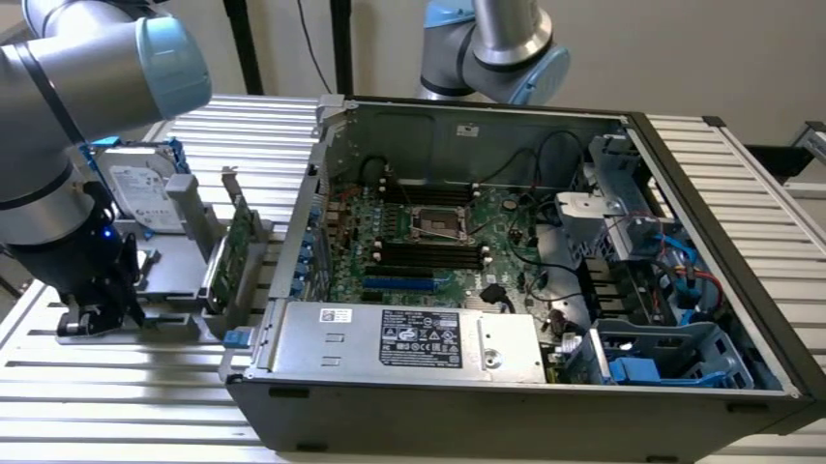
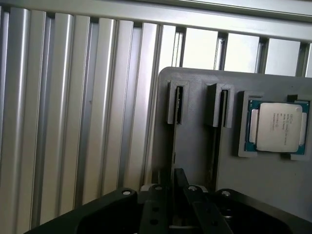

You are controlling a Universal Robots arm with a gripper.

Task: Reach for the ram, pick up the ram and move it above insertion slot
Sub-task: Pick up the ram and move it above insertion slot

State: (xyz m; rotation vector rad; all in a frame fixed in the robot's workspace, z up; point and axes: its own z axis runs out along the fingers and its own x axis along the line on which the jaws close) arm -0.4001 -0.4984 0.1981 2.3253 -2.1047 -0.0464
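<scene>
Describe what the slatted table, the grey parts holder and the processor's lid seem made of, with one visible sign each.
The slatted table looks like brushed aluminium: long straight ribs with a soft silver sheen. The grey parts holder is probably matte plastic: uniform grey, moulded slots. The processor's lid seems metal: satin silver with printed text, on a green board.

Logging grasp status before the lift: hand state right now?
Hand: closed or nearly so, whether still moving cannot be told; it sits low at the gray parts holder.
</scene>
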